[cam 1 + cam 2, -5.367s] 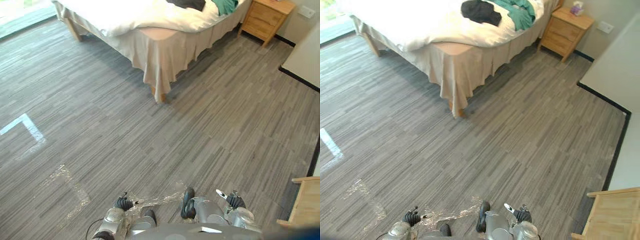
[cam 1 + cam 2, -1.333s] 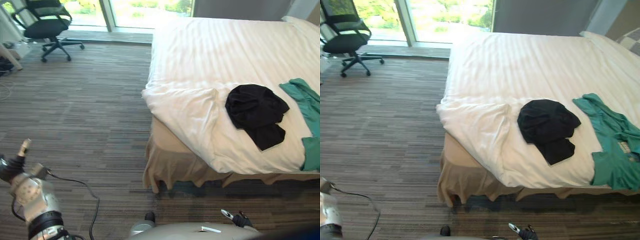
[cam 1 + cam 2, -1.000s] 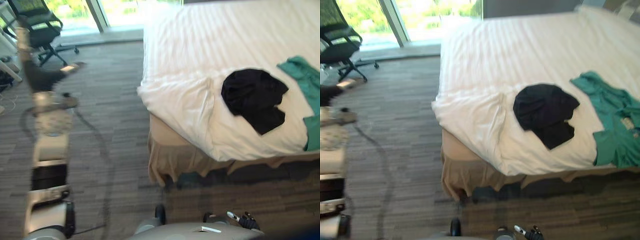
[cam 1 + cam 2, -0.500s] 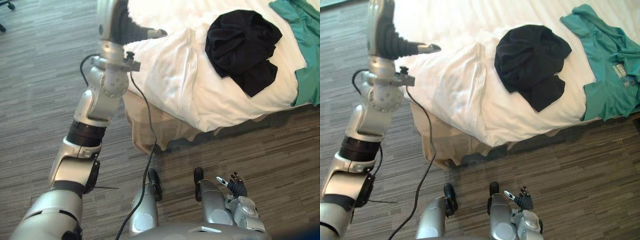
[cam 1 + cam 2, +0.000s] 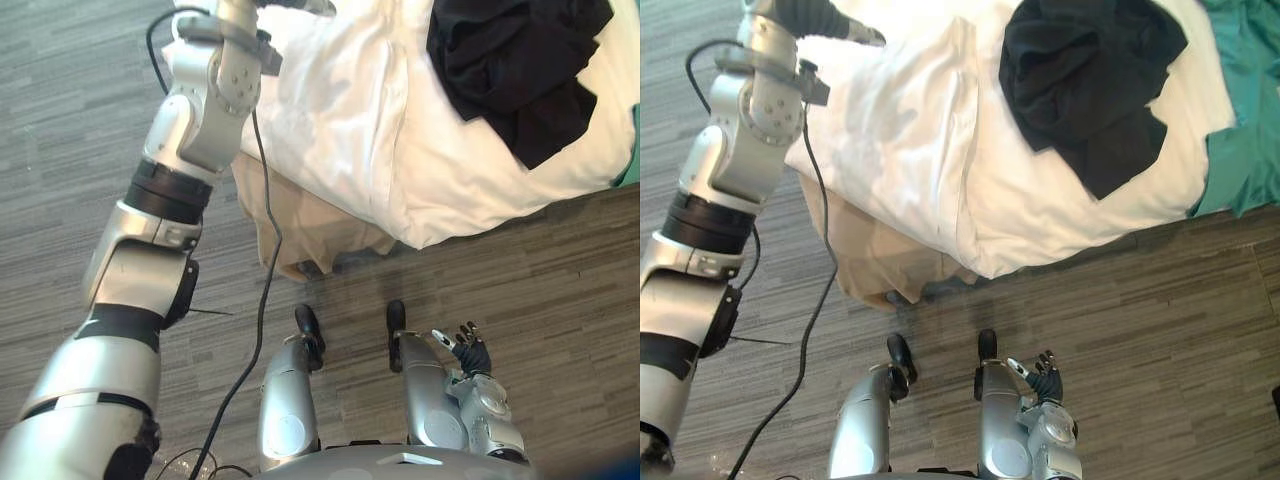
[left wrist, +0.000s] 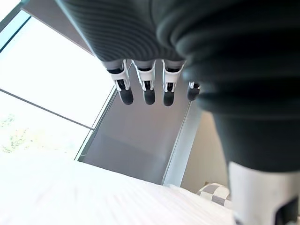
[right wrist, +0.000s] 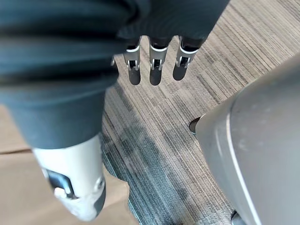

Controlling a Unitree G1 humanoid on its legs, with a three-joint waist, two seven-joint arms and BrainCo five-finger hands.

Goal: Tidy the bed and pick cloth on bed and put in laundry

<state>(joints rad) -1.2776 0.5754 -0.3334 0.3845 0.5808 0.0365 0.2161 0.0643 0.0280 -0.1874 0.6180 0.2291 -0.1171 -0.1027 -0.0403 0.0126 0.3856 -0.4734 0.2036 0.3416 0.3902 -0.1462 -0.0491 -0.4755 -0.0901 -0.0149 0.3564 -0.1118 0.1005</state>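
While left robot hand point(image 5: 835, 22) hangs w/ fingers straight & empty over bed point(image 5: 910, 130) corner, 2 cloths lie on bed: black cloth point(image 5: 1080, 70), green cloth point(image 5: 1245, 130) at its edge; right robot hand point(image 5: 468, 352) off bed, relaxed, empty.

The white duvet point(image 5: 340, 110) is soft matt cloth, creased, and the black garment point(image 5: 510, 50) on it is duller crumpled cloth (the teal garment point(image 5: 1245, 120) looks smoother). The beige bed skirt point(image 5: 300, 225) is thin matt fabric; the floor point(image 5: 560, 290) is matt grey, finely streaked.
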